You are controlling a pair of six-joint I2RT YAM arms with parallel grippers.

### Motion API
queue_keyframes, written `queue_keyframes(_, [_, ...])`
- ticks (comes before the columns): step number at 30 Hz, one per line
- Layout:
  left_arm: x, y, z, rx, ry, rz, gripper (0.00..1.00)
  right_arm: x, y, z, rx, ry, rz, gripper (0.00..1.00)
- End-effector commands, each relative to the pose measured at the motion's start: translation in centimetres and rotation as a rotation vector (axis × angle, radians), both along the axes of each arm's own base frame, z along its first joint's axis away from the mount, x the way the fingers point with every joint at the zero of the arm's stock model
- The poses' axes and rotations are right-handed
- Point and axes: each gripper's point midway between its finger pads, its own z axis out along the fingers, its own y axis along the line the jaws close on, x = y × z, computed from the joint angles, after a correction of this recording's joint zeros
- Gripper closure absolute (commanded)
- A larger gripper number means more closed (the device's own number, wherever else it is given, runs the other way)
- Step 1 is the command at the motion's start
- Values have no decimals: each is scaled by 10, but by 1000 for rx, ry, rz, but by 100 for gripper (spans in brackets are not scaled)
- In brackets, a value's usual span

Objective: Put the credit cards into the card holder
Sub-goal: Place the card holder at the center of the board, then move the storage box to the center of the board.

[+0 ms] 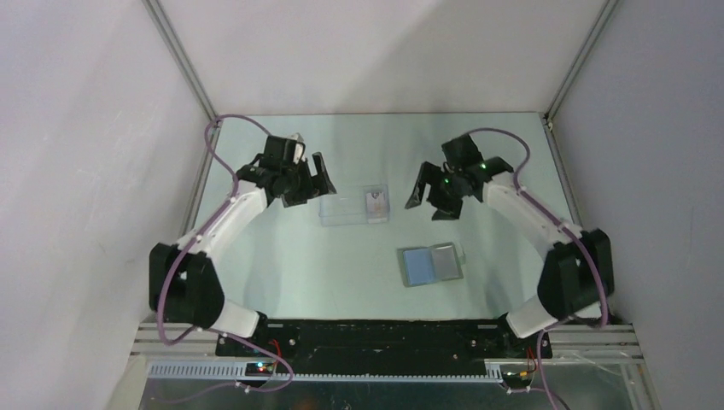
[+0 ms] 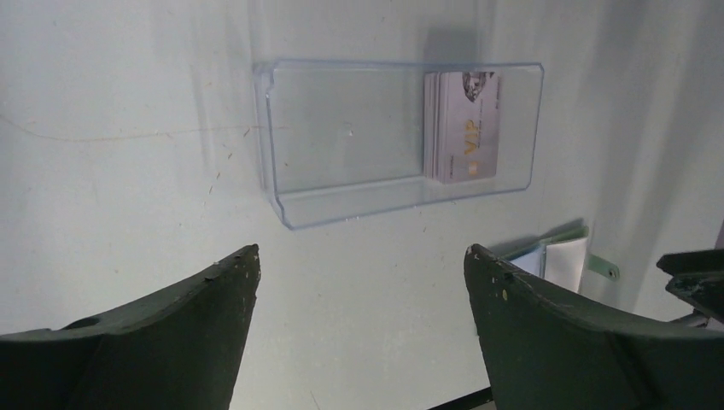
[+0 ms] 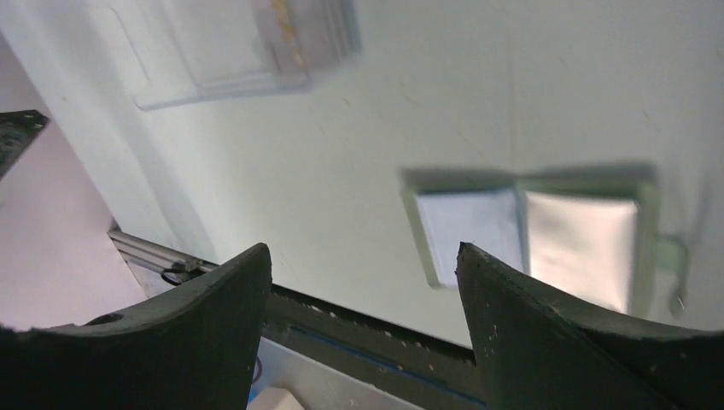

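Here, table (image 1: pixel 282 282): we see a pale top.
Left end effector (image 2: pixel 359 256): jaws wide, holding nothing, left of the case.
Right end effector (image 3: pixel 363 252): jaws wide, holding nothing.
Clear case (image 2: pixel 350 145): flat, mid-table.
Card holder (image 1: pixel 431 264): lying open, near the case.
Credit cards (image 2: pixel 464 126): stacked in the case's right end.

The credit cards (image 2: pixel 462 128) lie stacked in a clear case (image 2: pixel 341 128); the card holder (image 1: pixel 432 264) lies open nearby.
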Motion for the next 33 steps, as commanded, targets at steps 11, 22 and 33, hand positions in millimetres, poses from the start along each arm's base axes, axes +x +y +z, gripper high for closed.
queue_keyframes(11, [47,-49,-25,-135,134,-198,25,113,91,-24,79,55,219,45])
queue_keyframes(22, [48,-86,-65,-151,249,-263,34,120,94,-73,-105,59,276,65])
queue_keyframes(33, [36,-92,-84,-118,291,-268,48,89,103,-77,-150,73,351,97])
